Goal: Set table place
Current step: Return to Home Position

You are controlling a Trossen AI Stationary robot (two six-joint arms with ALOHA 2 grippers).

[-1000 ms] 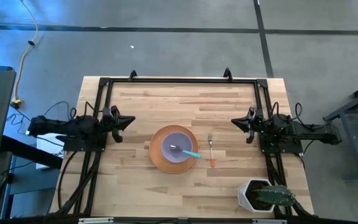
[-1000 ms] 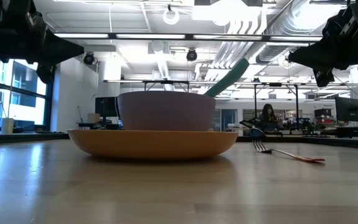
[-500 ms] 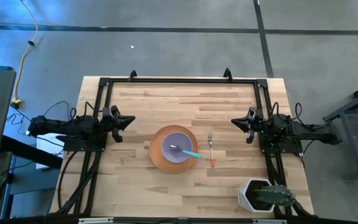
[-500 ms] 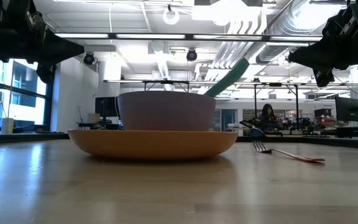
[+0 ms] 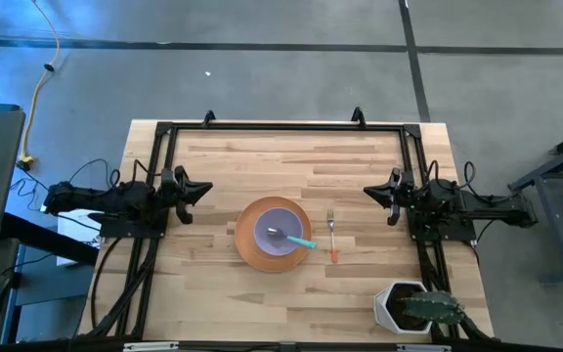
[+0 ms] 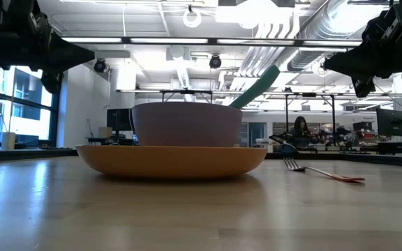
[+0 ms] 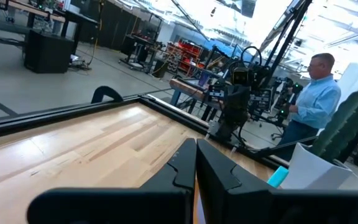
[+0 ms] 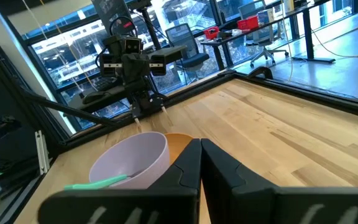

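The round orange plate rests flat on the wooden table, and the lavender bowl stands in its middle. The teal-handled spoon lies in the bowl, its handle leaning out over the rim. The orange-handled fork lies flat on the table just right of the plate. My left gripper hovers shut above the table's left side, clear of everything. My right gripper hovers shut above the right side. In the right wrist view the bowl sits beyond the shut fingers.
A white angular pot with a green plant stands at the table's near right corner. A black rail frame runs round the tabletop. A person in a light blue shirt stands beyond the table. Bare wood lies along the far half.
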